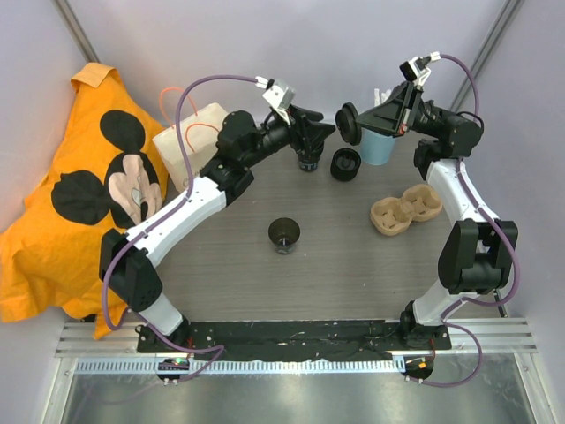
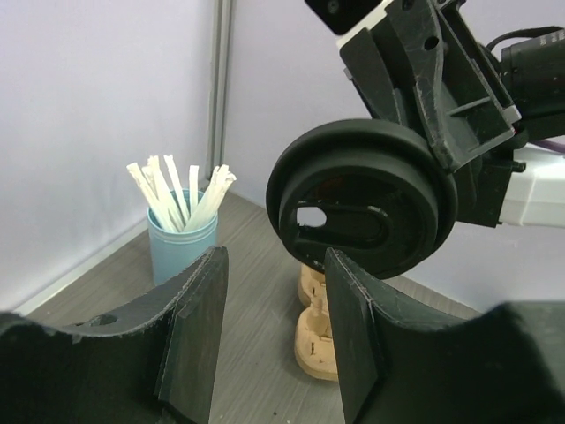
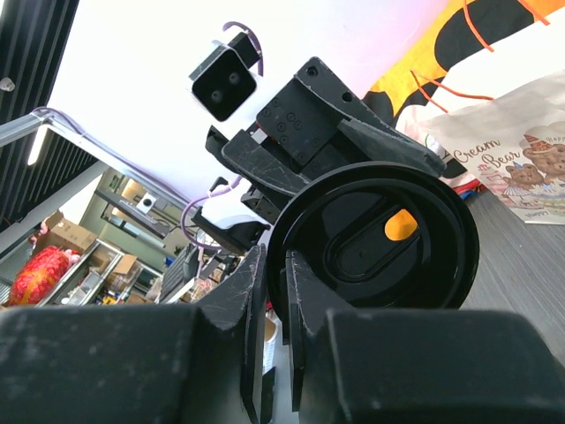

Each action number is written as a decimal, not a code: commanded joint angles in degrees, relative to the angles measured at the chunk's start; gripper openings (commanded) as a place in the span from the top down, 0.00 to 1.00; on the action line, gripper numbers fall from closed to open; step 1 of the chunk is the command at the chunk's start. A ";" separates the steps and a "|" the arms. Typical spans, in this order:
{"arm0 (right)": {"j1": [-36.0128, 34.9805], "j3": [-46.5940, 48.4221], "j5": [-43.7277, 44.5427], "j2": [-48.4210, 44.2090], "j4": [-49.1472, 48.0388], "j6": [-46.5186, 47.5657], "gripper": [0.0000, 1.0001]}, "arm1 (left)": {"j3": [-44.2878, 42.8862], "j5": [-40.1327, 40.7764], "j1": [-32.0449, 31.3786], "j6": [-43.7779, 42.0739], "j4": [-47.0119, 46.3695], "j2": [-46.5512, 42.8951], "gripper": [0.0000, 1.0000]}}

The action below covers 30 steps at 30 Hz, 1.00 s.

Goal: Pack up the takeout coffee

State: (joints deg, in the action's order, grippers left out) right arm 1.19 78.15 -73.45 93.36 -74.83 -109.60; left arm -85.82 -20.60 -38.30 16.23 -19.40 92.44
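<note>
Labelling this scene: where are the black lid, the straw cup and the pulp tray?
black lid [image 2: 362, 199]: left wrist view, its round face.
straw cup [image 2: 183, 252]: left wrist view, its blue wall.
pulp tray [image 1: 404, 210]: top external view, its middle ridge.

Left wrist view: left claw [image 2: 276, 265] with fingers parted, facing a black round lid [image 2: 362, 199] gripped by the right claw [image 2: 437, 132].

Both dark fingers [image 2: 190, 336] of the left claw fill the lower frame, standing apart with nothing between them; grey bench [image 2: 265, 371] shows through the gap. The lid hangs at centre right, clear of the bench, its face turned to the camera with a small oval hole at its left; the right claw pinches its right rim from the upper right. Below and behind the lid, a tan pulp tray [image 2: 318, 340] rests on the bench. At centre left a light blue cup [image 2: 181, 252] stands upright, holding white straws [image 2: 177, 199]. Pale wall [image 2: 88, 88] behind.
</note>
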 commanded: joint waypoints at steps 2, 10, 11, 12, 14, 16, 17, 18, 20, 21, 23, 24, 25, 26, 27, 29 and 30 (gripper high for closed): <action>-0.05 0.07 1.20 -2.57 -20.36 0.53 0.84 | -4.08 0.47 -0.63 0.82 -1.52 0.63 0.48; -0.05 -0.80 1.21 -3.62 -20.89 0.44 0.84 | -5.85 0.39 -1.42 1.09 -1.26 2.21 0.49; -0.05 -0.81 1.20 -3.63 -20.89 0.44 0.84 | -5.76 0.39 -1.42 1.09 -1.34 2.30 0.50; -0.05 -0.89 1.29 -3.71 -20.89 0.44 0.84 | -5.85 0.39 -1.51 1.09 -1.34 2.30 0.51; -0.05 -0.98 1.47 -3.98 -20.89 0.35 0.84 | -5.50 0.30 -1.51 1.17 -1.17 2.13 0.53; -0.05 -0.72 1.55 -4.15 -20.89 0.35 0.84 | -4.97 0.30 -1.51 1.17 -1.08 1.95 0.54; -0.05 -0.80 1.64 -4.15 -20.89 0.35 0.84 | -4.88 0.12 -1.51 1.17 -1.08 1.86 0.54; -0.05 -0.54 1.64 -4.15 -20.89 0.27 0.84 | -4.88 0.12 -1.51 1.17 -1.08 1.86 0.54; -0.05 -0.63 1.73 -4.15 -20.89 0.18 0.84 | -4.88 0.12 -1.51 1.00 -1.17 2.04 0.54; -0.05 -0.72 1.73 -4.24 -20.89 0.09 0.84 | -4.97 0.12 -1.51 1.00 -1.26 2.13 0.54; -0.05 -0.89 1.73 -4.42 -20.89 0.09 0.84 | -5.32 0.03 -1.51 1.00 -1.26 2.39 0.56; -0.05 -0.98 1.73 -4.68 -20.97 0.00 0.84 | -5.50 0.21 -1.51 1.00 -1.26 2.65 0.57; -0.05 -1.07 1.73 -4.85 -20.89 0.09 0.84 | -5.67 0.12 -1.51 0.91 -1.26 2.83 0.57; -0.05 -1.16 1.73 -4.94 -20.89 0.09 0.84 | -5.76 -0.05 -1.51 1.00 -1.34 2.92 0.57; -0.05 -1.24 1.73 -5.20 -20.89 0.09 0.84 | -6.02 -0.14 -1.51 1.08 -1.43 3.09 0.57; -0.05 -1.42 1.56 -5.29 -20.89 0.18 0.84 | -6.20 -0.14 -1.51 1.17 -1.61 3.27 0.57; -0.05 -1.51 1.56 -5.21 -20.89 0.18 0.84 | -6.46 -0.14 -1.51 1.09 -1.69 3.36 0.57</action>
State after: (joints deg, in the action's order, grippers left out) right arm 1.17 76.86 -72.88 91.18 -74.85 -109.65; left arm -89.65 -20.60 -39.64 17.45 -19.03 95.22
